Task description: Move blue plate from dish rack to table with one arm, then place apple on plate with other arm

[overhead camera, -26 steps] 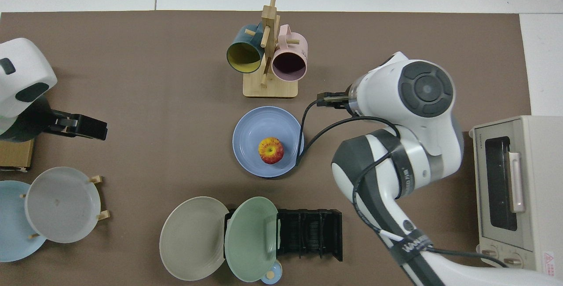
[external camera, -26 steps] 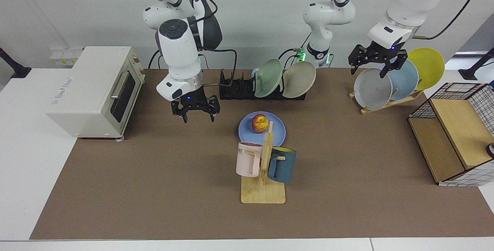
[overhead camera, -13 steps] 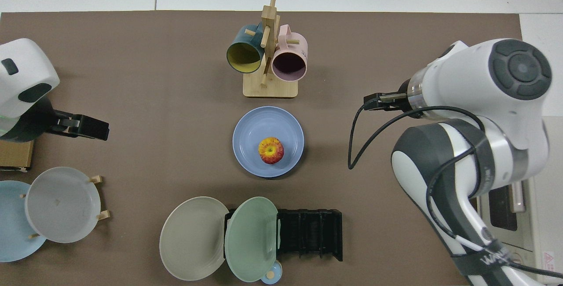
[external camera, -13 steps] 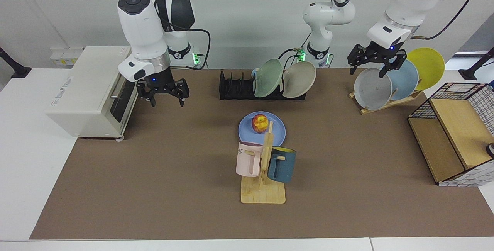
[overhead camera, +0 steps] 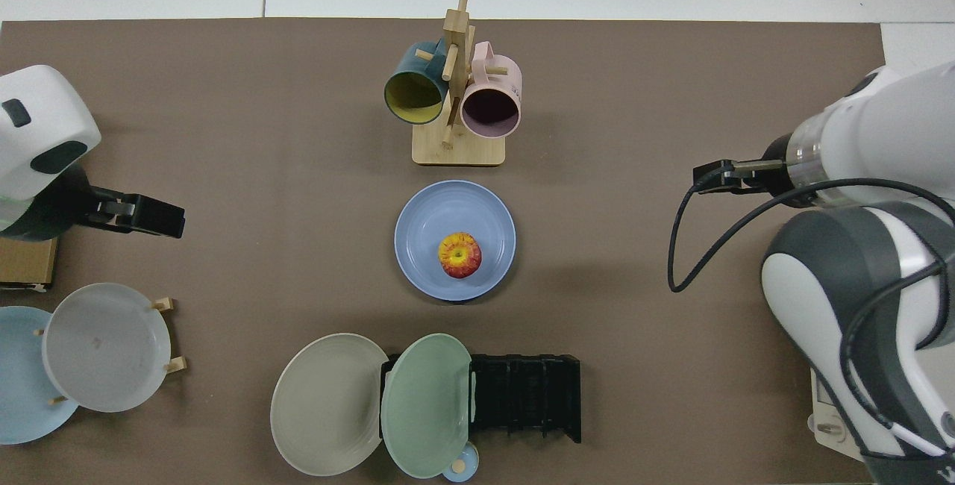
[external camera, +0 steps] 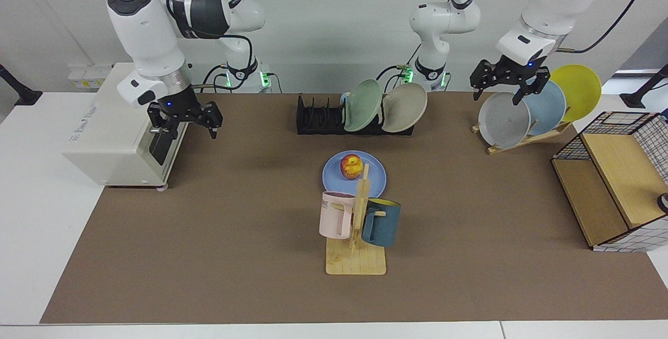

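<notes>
While the small red-and-yellow apple [external camera: 352,166] sits near the middle of the round periwinkle-blue plate [external camera: 376,176], which lies flat on the brown matte counter [external camera: 209,255] between the low black slotted dish rack [external camera: 318,118] and the wooden mug stand [external camera: 357,234], both steps of the task appear to be done. Over the last second the right gripper [external camera: 183,121] has been drawn away from a spot beside the plate to the front of the cream toaster oven [external camera: 120,125]; its fingers are spread and nothing is held. That retreat is read as a withdrawal after release. The left gripper [external camera: 509,87] is kept waiting above the grey plate [external camera: 502,120] in the slanted wooden rack [external camera: 522,140], fingers likewise spread and empty, its position unchanged.

Seen from above, the plate [overhead camera: 418,261] is ringed by bare counter on every side, with the apple [overhead camera: 459,254] well inside its rim. The mug stand is the nearest neighbour, close to one edge but apart from it; the sage-green plate [overhead camera: 425,403] and beige plate [overhead camera: 324,403] leaning in the dish rack are clear of it on the other. Wide open surface remains toward both counter ends, so no obstacle to further retreat is seen.
</notes>
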Motion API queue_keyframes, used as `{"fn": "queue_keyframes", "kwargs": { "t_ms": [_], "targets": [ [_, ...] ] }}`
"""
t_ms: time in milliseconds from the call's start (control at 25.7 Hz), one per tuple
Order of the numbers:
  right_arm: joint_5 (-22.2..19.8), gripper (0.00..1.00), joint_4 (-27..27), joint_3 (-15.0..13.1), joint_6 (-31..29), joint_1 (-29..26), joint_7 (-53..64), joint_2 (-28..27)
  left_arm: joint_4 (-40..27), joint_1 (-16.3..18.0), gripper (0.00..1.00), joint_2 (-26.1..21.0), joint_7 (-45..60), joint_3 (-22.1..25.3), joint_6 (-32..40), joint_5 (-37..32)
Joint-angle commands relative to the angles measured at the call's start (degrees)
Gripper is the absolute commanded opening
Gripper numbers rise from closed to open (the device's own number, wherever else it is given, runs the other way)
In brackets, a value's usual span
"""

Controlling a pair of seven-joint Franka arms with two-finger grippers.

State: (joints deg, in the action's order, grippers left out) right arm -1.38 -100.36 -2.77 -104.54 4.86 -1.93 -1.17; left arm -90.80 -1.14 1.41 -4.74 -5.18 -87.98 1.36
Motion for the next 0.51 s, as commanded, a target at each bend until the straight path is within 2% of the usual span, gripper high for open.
{"fn": "queue_keyframes", "kwargs": {
  "t_ms": [0,78,156,194,467],
  "targets": [
    [-0.2,1.0,0.5,4.0,1.0,-3.7,1.8,0.4,0.6,-0.1,1.0,0.3,-0.2,0.2,0.8,-0.4],
    [-0.2,1.0,0.4,7.1,0.8,-6.9,1.8,0.4,0.5,-0.1,1.0,0.3,-0.1,0.2,1.0,-0.4],
    [-0.2,1.0,0.4,11.8,0.7,-11.2,1.8,0.4,0.5,-0.2,1.0,0.3,-0.1,0.2,1.0,-0.4],
    [-0.1,1.0,0.4,12.9,0.7,-12.1,1.5,0.5,0.5,-0.1,1.0,0.3,-0.1,0.2,1.0,-0.4],
    [0.2,1.0,0.5,13.5,1.5,-11.3,-0.1,2.0,0.4,-0.2,1.0,0.3,-0.1,-0.1,0.9,-0.4]
  ]
}}
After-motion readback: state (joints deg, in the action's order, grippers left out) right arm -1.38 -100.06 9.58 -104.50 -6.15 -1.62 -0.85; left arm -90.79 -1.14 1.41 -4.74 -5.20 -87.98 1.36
